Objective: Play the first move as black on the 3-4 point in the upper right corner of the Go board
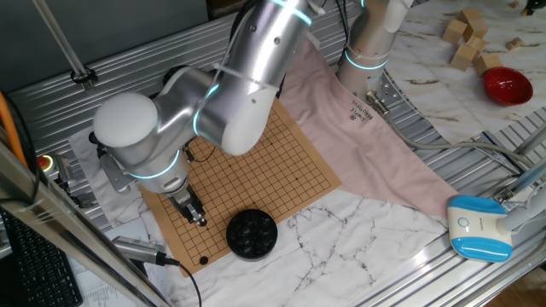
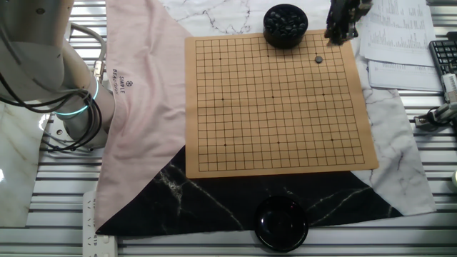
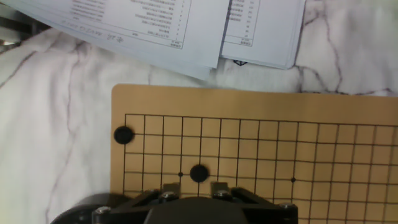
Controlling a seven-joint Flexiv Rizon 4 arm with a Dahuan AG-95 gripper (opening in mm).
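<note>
Tan wooden Go board (image 2: 278,107) lies on the table beneath the hand (image 2: 341,28), its grip unclear, one black stone (image 2: 318,59) apparently placed just ahead; withdrawal seems next.

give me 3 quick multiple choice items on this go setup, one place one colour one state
1. Where on the board does the black stone lie?
A. dead centre
B. near the corner by the claw
C. in the corner farthest from the claw

2. What colour is the cloth beside the board?
A. pink
B. green
C. blue

3. What state is the round bowl next to the claw in?
A. tipped on its side
B. upright and empty
C. upright with black stones in it

Answers:
1. B: the stone sits a few lines in from the corner where the claw hangs.
2. A: the printed cloth is pale pink.
3. C: dark rounded stones fill the upright bowl.
</note>
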